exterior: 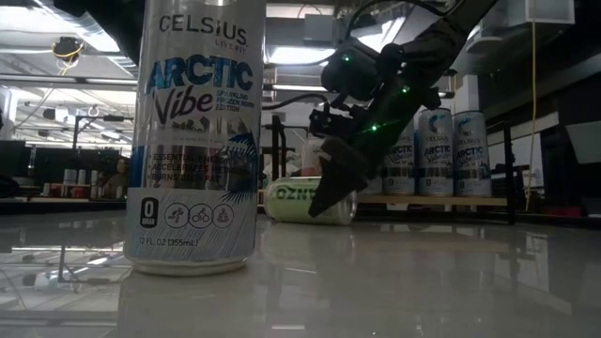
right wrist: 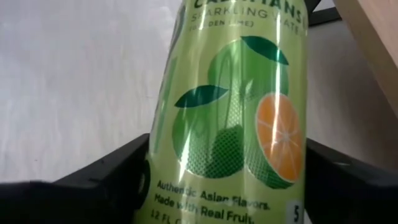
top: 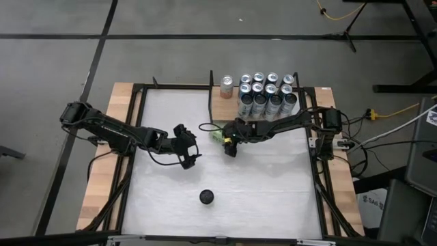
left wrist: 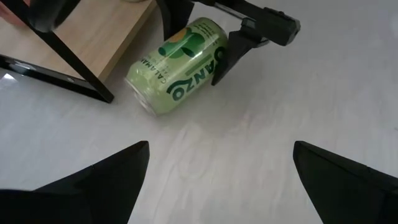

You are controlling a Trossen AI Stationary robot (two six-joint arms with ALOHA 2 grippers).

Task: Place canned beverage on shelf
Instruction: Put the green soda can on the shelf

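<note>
A green can [left wrist: 177,65] is seen lying on its side on the white table [top: 259,184], just beside the near edge of the wooden shelf [top: 229,106], with one end close to the shelf's black metal upright [left wrist: 68,59]. The right gripper [top: 230,145] is lowered over this can, and the can is found between its two dark fingers [left wrist: 227,59]: one finger is placed on each side of the can's body, as the right wrist view shows, where the can [right wrist: 239,118] fills the space between the fingers [right wrist: 106,177]. The fingers are parted about as wide as the can, and whether they already press against it cannot be told; the can is seen resting on the table, not lifted. The left gripper [top: 189,156] is held above the table to the left of the can, well apart from it, with its fingers [left wrist: 99,180] spread wide and nothing between them. On the shelf a group of tall silver cans [top: 268,94] is stood upright in rows, with a single silver-topped, orange-bodied can [top: 227,87] beside them. A further tall can [exterior: 195,141] is stood upright near the table's front edge, seen from above as a dark round top [top: 207,197].
</note>
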